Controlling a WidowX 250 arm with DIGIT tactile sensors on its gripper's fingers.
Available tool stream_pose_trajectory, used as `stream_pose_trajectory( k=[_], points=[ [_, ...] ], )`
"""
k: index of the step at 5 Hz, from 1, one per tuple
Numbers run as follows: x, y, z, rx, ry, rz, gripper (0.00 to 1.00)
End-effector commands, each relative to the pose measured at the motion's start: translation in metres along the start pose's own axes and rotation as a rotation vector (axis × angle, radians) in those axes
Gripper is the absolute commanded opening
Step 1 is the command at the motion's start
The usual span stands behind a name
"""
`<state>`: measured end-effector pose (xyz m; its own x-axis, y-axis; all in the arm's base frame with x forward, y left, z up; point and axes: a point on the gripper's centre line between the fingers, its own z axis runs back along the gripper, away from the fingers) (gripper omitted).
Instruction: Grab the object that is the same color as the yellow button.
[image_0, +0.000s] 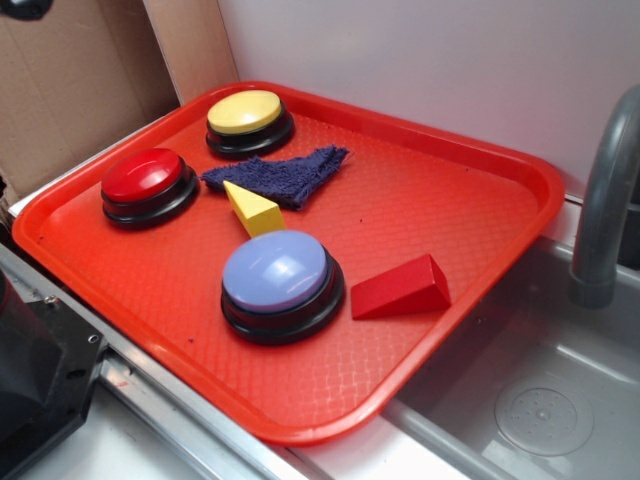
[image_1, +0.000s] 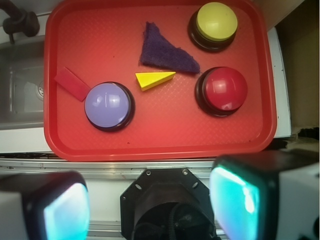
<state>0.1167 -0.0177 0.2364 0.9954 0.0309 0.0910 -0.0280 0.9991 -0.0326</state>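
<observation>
— Wrist view: where's the yellow wedge (image_1: 154, 79)?
— On the red tray (image_1: 160, 140), between the purple cloth (image_1: 165, 52) and the lavender button (image_1: 108, 105).
— And the gripper (image_1: 150, 205)?
— High above, fingers spread wide, holding nothing.

The object (image_0: 253, 209) (image_1: 154, 79) is a small solid yellow wedge — triangular in outline, lying flat near the middle of the textured red surface, its narrow tip touching nothing. The yellow button (image_0: 248, 120) (image_1: 216, 24) — a round yellow dome on a black base — stands upright in a far corner, well apart from the wedge.
</observation>
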Motion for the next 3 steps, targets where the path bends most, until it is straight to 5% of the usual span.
stream_pose_trajectory(
  k=[1, 3],
  points=[
    [0.0, 0.0, 0.0, 0.0, 0.0, 0.0, 1.0],
    [0.029, 0.015, -0.033, -0.039, 0.009, 0.494, 1.0]
  ],
)
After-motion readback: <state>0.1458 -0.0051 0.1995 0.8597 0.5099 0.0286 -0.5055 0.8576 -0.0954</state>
